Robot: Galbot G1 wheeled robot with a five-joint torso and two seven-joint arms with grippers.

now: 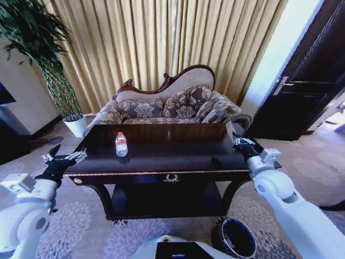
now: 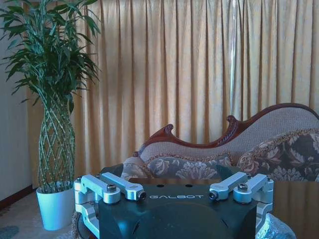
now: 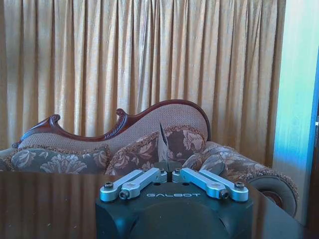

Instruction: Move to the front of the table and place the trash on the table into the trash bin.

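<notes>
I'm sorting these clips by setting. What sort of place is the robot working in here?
Most likely a hotel suite or formal sitting room: an ornate carved sofa stands against floor-length gold curtains, with a glossy dark table on patterned carpet and a potted plant in the corner.

Daylight glows through the curtains (image 1: pixel 161 48); glossy table (image 1: pixel 161 156) mirrors it; head view bends at edges
</notes>
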